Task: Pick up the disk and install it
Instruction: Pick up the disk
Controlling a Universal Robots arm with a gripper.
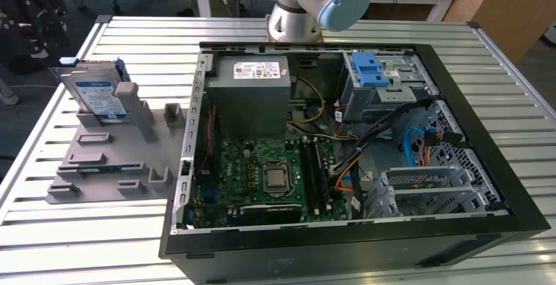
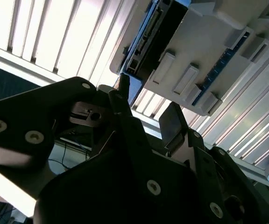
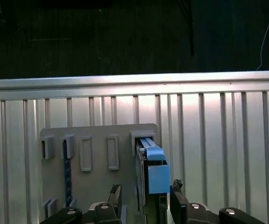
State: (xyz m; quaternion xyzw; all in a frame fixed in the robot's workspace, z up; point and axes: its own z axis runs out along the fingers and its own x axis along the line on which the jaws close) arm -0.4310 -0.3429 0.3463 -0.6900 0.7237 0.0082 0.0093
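The disk [image 1: 94, 95] stands on edge in the grey slotted stand [image 1: 104, 161] at the exterior view's left, silver with a blue-and-white label and a blue bracket. In the first wrist view the disk [image 3: 154, 170] is seen edge-on from above, lined up between the two dark fingers of my gripper [image 3: 146, 192]. The gripper hangs close to the disk's top edge, open and holding nothing. In the second wrist view the gripper [image 2: 147, 98] shows slatted table through the gap between its fingers, with the disk's connector edge [image 2: 146, 37] and the stand [image 2: 209, 51] beyond it.
An open black computer case [image 1: 486, 168] lies on the slatted metal table [image 1: 52, 233], right of the stand. Inside it are a grey power supply [image 1: 252, 93], a motherboard [image 1: 269, 174] and a drive bay with a blue latch [image 1: 372, 71]. The arm's base [image 1: 295, 18] stands behind the case.
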